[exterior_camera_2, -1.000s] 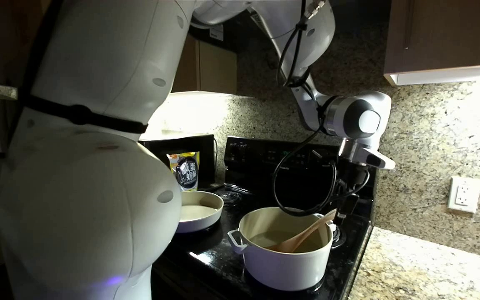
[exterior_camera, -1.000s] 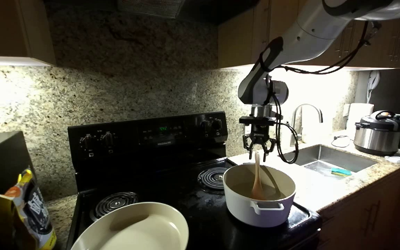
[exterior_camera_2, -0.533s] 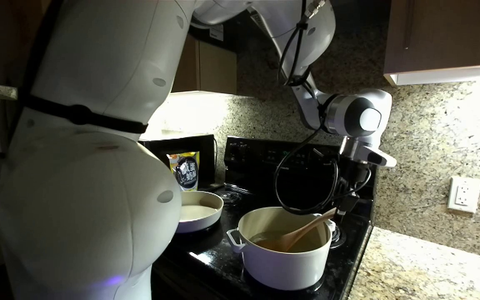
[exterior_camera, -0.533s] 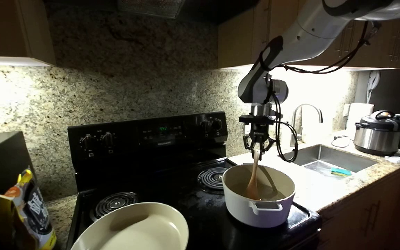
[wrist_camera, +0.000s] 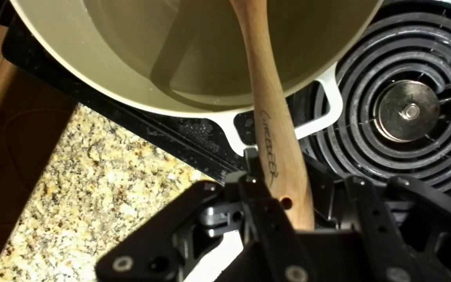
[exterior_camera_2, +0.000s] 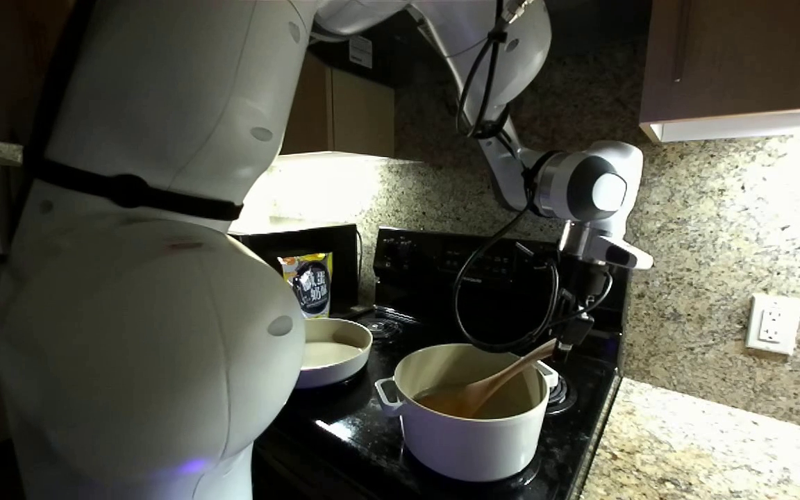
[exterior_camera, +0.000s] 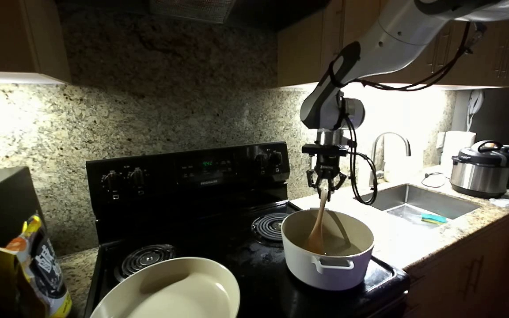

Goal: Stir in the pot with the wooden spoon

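"Clamping the wooden spoon point(exterior_camera: 319, 218) by its upper handle, the robot's gripper point(exterior_camera: 325, 196) has closed jaws that stood apart a second ago."

"Meaning what for the task?"

"Inside the pot point(exterior_camera: 329, 280), the spoon's head has swung toward the left edge of the stovetop point(exterior_camera: 219, 240); stirring looks to be starting."

"And the containers, from left?"

"Near the stovetop's front left corner, a cream pan point(exterior_camera: 179, 296), pale inside. By the front right corner, the pot, with what appears to be thin brownish liquid point(exterior_camera_2: 445, 401) at the bottom. Then the sink point(exterior_camera: 440, 198), a sponge point(exterior_camera: 434, 218) near its front edge; beyond it, a steel cooker point(exterior_camera: 480, 179), contents hidden under a dark lid point(exterior_camera: 486, 154)."
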Action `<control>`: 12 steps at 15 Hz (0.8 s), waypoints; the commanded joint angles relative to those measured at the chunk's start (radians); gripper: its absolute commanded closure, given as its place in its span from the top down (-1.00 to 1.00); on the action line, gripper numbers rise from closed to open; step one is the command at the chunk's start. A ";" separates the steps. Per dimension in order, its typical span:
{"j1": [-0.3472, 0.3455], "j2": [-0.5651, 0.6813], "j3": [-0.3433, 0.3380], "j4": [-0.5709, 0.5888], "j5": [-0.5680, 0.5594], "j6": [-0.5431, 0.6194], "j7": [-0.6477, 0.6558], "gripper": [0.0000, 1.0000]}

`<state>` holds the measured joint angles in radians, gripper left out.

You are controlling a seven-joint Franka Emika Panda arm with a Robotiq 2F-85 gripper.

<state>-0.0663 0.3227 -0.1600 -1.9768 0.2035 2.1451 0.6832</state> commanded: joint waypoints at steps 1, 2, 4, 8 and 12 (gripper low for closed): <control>0.044 -0.122 -0.014 -0.123 -0.079 0.094 0.104 -0.84; 0.054 -0.146 -0.015 -0.146 -0.110 0.119 0.139 -0.84; 0.077 -0.201 -0.020 -0.204 -0.208 0.186 0.254 -0.84; 0.096 -0.286 -0.012 -0.284 -0.490 0.252 0.571 -0.83; 0.090 -0.322 0.028 -0.286 -0.772 0.165 0.864 -0.84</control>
<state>0.0293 0.0526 -0.1592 -2.2285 -0.4111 2.3548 1.3680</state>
